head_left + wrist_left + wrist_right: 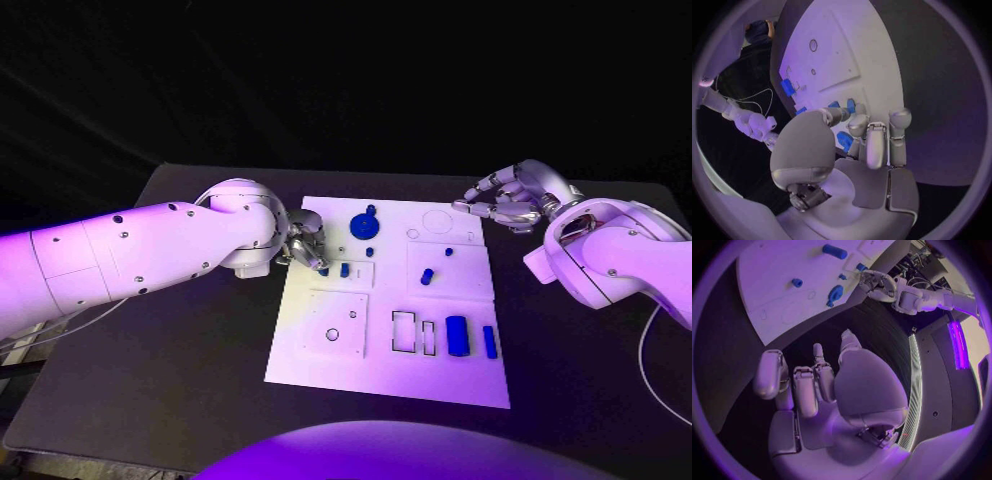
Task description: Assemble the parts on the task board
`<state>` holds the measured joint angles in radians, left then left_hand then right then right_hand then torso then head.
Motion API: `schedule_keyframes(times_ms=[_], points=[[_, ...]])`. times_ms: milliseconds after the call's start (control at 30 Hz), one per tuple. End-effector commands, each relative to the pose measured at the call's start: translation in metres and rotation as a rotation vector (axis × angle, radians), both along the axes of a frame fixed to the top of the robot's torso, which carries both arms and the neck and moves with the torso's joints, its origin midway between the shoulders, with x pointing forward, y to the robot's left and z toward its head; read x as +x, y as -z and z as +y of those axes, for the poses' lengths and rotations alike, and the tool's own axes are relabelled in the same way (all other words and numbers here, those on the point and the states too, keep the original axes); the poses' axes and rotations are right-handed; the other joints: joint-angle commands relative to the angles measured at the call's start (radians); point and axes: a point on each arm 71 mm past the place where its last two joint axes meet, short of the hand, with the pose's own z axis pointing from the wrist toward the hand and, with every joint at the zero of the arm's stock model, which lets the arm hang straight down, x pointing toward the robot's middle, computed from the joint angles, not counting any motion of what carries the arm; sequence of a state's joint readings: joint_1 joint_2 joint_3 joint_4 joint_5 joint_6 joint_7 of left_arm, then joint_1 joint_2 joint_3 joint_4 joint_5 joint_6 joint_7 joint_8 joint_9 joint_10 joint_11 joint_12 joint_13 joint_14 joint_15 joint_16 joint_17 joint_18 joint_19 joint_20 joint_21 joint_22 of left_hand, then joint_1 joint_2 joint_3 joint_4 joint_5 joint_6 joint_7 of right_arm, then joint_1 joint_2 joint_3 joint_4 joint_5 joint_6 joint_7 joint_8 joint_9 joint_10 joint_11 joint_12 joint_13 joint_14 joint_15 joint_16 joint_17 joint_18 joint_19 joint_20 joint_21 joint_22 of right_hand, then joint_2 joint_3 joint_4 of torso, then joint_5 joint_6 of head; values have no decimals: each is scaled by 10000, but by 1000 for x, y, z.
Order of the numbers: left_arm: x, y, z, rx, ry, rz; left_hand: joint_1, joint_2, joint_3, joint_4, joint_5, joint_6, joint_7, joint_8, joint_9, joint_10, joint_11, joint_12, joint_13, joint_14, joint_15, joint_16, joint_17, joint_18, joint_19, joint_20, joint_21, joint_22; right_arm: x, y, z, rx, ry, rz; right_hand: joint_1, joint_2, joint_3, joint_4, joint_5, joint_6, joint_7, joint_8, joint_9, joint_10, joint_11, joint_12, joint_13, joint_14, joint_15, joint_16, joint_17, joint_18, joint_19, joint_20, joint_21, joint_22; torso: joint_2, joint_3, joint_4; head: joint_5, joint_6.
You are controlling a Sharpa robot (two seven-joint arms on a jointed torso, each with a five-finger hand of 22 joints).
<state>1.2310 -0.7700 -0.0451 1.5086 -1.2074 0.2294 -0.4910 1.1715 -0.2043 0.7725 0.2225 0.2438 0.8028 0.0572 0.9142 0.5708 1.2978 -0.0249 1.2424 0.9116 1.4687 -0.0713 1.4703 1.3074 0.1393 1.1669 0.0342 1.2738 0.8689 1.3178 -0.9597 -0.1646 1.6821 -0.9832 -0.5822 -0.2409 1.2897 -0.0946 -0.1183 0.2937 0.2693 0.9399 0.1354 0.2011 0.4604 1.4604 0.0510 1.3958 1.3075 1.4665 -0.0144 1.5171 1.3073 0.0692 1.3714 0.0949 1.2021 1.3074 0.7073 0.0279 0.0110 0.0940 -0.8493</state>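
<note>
Head view: the left silver hand (304,249) hovers at the left edge of the white rectangular task board (335,372), fingers curled beside small blue parts (345,269); whether it holds one cannot be told. Right silver hand (508,202) floats empty past the board's far right corner, fingers loosely apart.

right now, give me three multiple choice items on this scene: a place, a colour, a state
1. Where is the right hand? A over the board's middle; B by the far right corner of the task board; C at its near left corner.
2. What colour are the parts? A blue; B red; C yellow.
3. What does the right hand hold? A a part; B the board; C nothing.
Key: B, the head view shows it by that corner; A, every piece is blue; C, its fingers are apart and empty.
</note>
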Motion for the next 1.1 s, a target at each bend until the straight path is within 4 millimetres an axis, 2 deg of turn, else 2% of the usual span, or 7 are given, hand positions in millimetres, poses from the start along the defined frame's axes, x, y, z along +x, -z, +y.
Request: schedule_keyframes(times_ms=[33, 133, 367, 700, 967, 1100], points=[[-5, 7, -3, -22, 130, 420, -216, -65, 1093, -1058, -36, 138, -110, 47, 15, 94, -8, 52, 7, 452, -80, 46, 153, -38, 78, -2, 38, 26, 0, 0, 1, -63, -85, -83, -20, 117, -80, 7, 12, -66, -26, 68, 16, -63, 3, -52, 907, 655, -33, -44, 763, 184, -51, -41, -34, 203, 2, 0, 2, 0, -6], [-4, 7, -2, -37, 89, 415, -433, -161, 916, -964, -54, 172, -163, 57, 11, 131, -48, 70, 32, 454, -113, 46, 152, -46, 99, -10, 41, 55, 0, 0, 0, -66, -73, -85, -20, 117, -80, 7, 12, -66, -26, 68, 16, -63, 3, -52, 907, 655, -33, -44, 763, 184, -51, -41, -34, 203, 1, 0, 6, -3, -9], [-4, 8, -1, -36, 46, 427, -686, -225, 677, -805, -68, 248, -217, 47, -17, 171, -91, 108, 99, 457, -152, 46, 155, -58, 142, -26, 52, 106, 0, 0, 0, -67, -65, -91, -20, 117, -80, 7, 12, -66, -26, 68, 16, -63, 3, -52, 907, 655, -33, -44, 763, 184, -51, -41, -34, 203, -6, 4, -2, 2, -12], [-3, 8, 0, -39, -6, 408, -828, -232, 525, -687, -71, 300, -238, 31, -41, 179, -109, 118, 111, 458, -168, 46, 154, -58, 148, -35, 44, 101, 1, 0, -1, -106, -10, -127, -29, 117, -92, 7, 11, -71, -26, 73, 17, -66, 2, -58, 901, 654, -33, -47, 755, 182, -48, -42, -33, 206, -3, -6, 5, 5, -12], [-2, 8, 0, -49, -48, 378, -896, -230, 456, -626, -72, 331, -247, 28, -51, 186, -115, 128, 132, 458, -174, 46, 156, -59, 153, -39, 41, 102, 1, 0, -2, -119, 17, -148, -29, 117, -92, 7, 11, -71, -26, 73, 17, -66, 2, -58, 901, 654, -33, -47, 755, 182, -48, -42, -33, 206, 0, 2, 5, 9, -18], [-2, 8, 1, -50, -66, 367, -1046, -211, 321, -476, -80, 389, -258, 25, -67, 196, -125, 143, 154, 458, -182, 45, 153, -65, 172, -45, 45, 122, 2, 0, -2, -121, 23, -152, -29, 117, -92, 7, 11, -71, -26, 73, 17, -66, 2, -58, 901, 654, -33, -47, 755, 182, -48, -42, -33, 206, -1, -1, 6, 9, -24]])
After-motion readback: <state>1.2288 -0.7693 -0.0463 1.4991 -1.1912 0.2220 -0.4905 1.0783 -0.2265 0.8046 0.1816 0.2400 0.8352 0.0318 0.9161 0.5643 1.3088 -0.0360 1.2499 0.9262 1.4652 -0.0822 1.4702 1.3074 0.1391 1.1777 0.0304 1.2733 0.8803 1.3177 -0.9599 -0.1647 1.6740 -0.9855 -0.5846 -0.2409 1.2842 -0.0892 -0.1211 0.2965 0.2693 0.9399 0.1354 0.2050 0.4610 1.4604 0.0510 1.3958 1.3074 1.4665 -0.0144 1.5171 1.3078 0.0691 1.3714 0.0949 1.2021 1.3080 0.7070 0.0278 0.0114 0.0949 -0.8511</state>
